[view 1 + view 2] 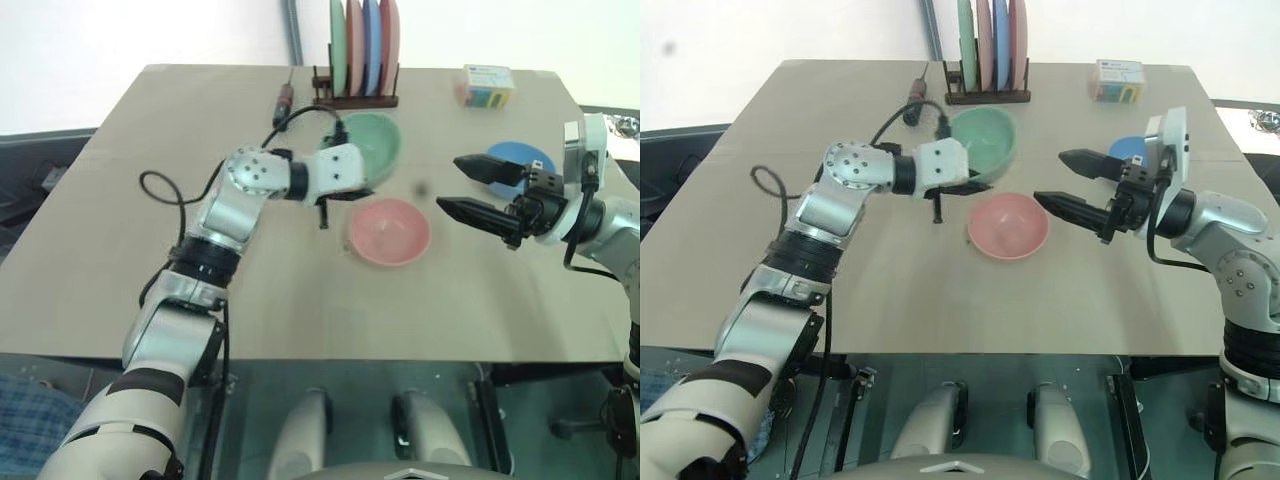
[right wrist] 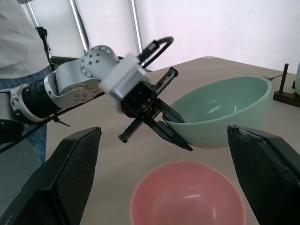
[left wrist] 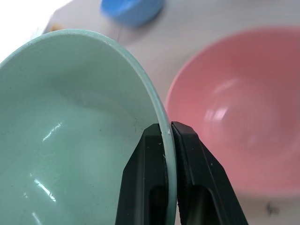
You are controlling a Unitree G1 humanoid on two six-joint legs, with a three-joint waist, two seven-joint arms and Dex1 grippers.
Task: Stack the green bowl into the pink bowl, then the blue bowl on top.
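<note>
My left gripper (image 3: 168,133) is shut on the near rim of the green bowl (image 1: 378,140), one finger inside and one outside. It holds the bowl slightly tilted, just beyond the pink bowl (image 1: 390,231). The pink bowl sits upright and empty on the table's middle. My right gripper (image 1: 450,184) hovers open to the right of the pink bowl, pointing at it, with nothing between its fingers. The blue bowl (image 1: 522,160) rests on the table at the right, partly hidden behind the right gripper.
A wooden rack (image 1: 355,99) with upright coloured plates (image 1: 365,45) stands at the table's far edge. A small coloured box (image 1: 487,85) lies at the far right and a dark pen-like tool (image 1: 284,100) left of the rack. A person (image 2: 18,42) stands at my left.
</note>
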